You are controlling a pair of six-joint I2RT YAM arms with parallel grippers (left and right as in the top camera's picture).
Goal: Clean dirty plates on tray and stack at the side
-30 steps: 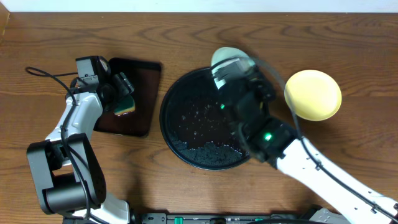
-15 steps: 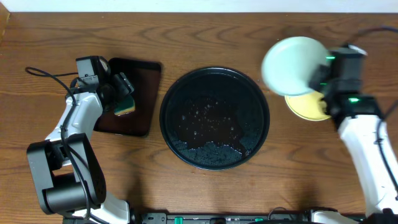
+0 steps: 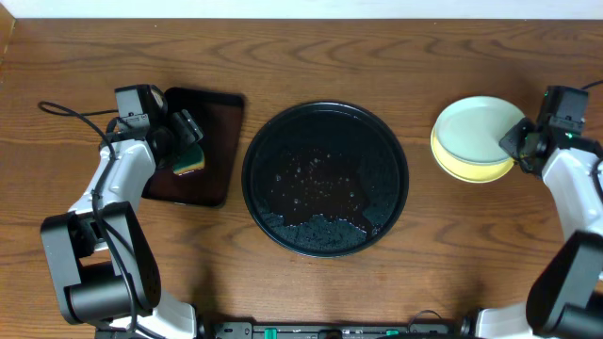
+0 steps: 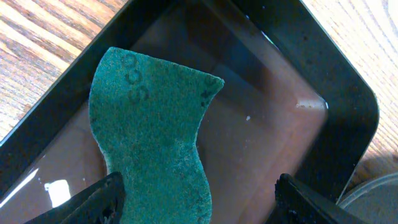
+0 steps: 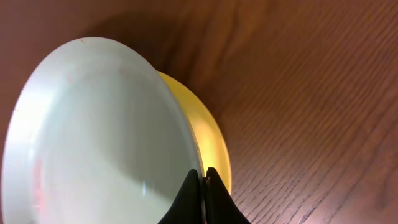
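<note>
The overhead camera looks straight down on the whole counter (image 3: 301, 56) from far, while the left wrist camera is very near above the sponge (image 4: 155, 143) in the rectangular tray (image 4: 336, 93) and the right wrist one near the pale plate (image 5: 93, 137), both spots seen overhead too.

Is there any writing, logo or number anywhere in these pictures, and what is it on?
On the teal sponge: faint stamped marks near its top edge, too unclear to read.
No text visible on the pale plate, yellow plate, round black tray or small rectangular tray.
</note>
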